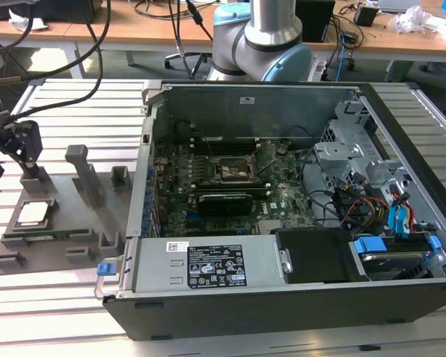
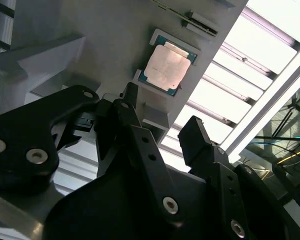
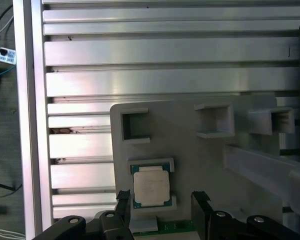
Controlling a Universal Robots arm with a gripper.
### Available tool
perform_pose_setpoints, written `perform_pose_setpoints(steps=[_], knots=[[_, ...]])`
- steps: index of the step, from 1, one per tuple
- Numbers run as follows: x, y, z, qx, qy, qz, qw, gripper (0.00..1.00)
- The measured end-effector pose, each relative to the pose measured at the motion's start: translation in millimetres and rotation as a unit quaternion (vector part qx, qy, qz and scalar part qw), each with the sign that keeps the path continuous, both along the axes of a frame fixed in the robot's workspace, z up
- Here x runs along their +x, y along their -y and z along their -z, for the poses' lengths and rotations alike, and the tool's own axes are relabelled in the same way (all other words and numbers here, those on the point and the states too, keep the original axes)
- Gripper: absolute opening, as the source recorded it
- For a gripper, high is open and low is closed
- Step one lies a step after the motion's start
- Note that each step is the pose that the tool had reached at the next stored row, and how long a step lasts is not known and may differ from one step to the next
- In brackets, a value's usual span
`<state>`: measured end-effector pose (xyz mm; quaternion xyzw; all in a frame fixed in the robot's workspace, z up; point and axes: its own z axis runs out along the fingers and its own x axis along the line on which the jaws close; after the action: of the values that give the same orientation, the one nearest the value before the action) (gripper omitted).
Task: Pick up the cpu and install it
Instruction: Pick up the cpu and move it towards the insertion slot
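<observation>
you are at the pick-up step of the job, and nothing is grasped yet. the cpu (image 1: 31, 213) lies flat, silver top up, in its shallow pocket on the grey holder plate (image 1: 82, 223), which sits on the slatted metal table (image 1: 59, 111) at the exterior view's left. that is right beside the open computer case (image 1: 282, 297) at the exterior view's right. the gripper (image 1: 22, 149) hangs above the plate, near the cpu and clear of it. in the first wrist view the gripper (image 3: 161, 200) has its 2 black fingers (image 3: 122, 200) spread wide and empty, with the cpu (image 3: 151, 187) showing in the gap between them. the second wrist view shows the same spread, with the cpu (image 2: 167, 67) lying beyond the tips. as i judge it, the grasp calls for you to line the fingers up with 2 opposite edges of the chip, keep them square to it, and come down gently so the tips clear the low pocket walls and do not press on the top plate. the dark square socket (image 1: 233, 169) sits on the board in the far half of the case. i cannot tell from here whether it is open and ready.
</observation>
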<state>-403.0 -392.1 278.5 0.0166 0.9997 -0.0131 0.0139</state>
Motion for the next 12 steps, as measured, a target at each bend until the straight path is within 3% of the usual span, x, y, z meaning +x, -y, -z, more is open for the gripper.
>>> perform_pose_setpoints(steps=[4,7,12], knots=[[0.0,0.0,2.5,0.0,0.0001,0.0,1.0,0.6],[0.0,0.0,9.6,0.0,0.0,0.0,1.0,0.6],[-0.2,0.0,14.8,-0.0004,-0.0001,-0.002,1.0,0.6]])
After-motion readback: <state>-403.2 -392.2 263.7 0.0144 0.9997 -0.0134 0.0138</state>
